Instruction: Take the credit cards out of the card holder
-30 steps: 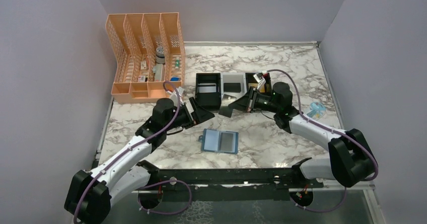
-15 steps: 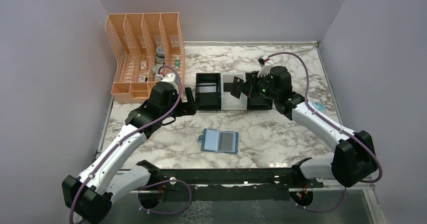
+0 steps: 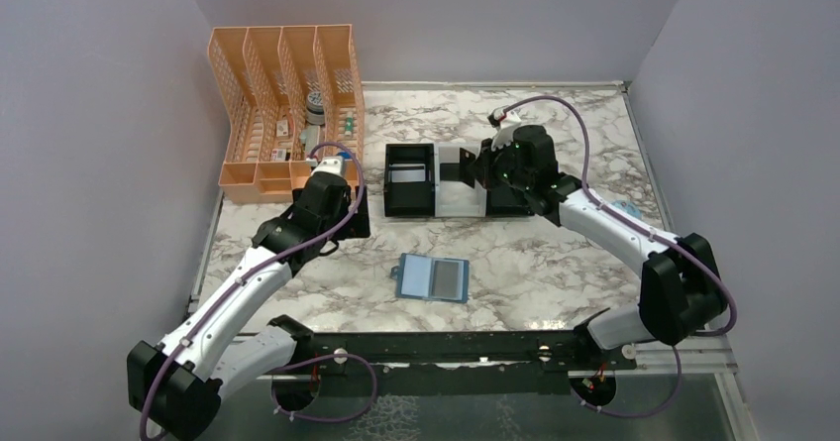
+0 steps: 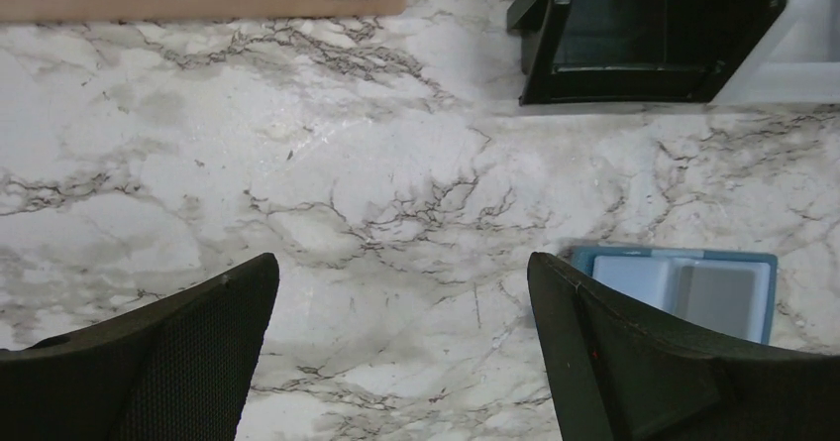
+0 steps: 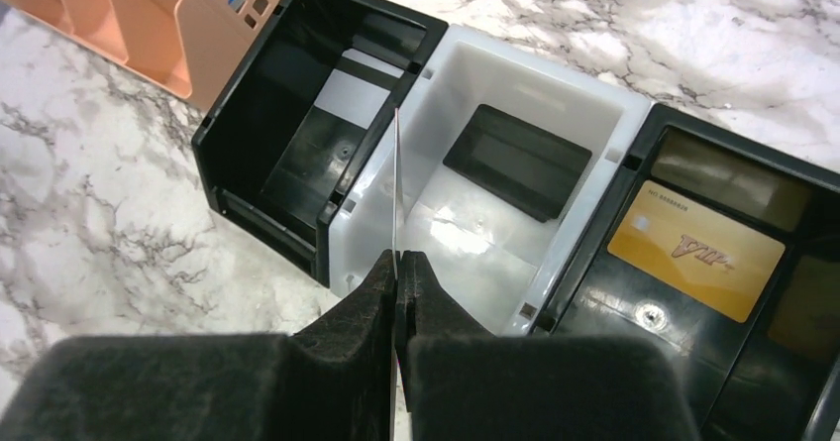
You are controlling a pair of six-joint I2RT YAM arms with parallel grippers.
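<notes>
From above, we see our right hand [image 3: 473, 168] clenched on a dark card [image 3: 454, 171] over the three-compartment tray [image 3: 408, 149]. The card holder [image 3: 433, 278] lies open on the surface [image 3: 555, 263], nearer the arm bases.

At the left wrist, our left hand [image 4: 396, 362] hangs released over bare marble. The holder is just beside one finger, and what looks like a grey card [image 4: 723, 297] sits in its pocket.

At the right wrist, the pinched card stands edge-on above the wall between the left black and the white compartments. A black card [image 5: 515, 162] and a gold card [image 5: 693, 250] lie in the tray.

We judge this the drop-off. Next we must settle over one compartment, let go, then fetch the grey card.
</notes>
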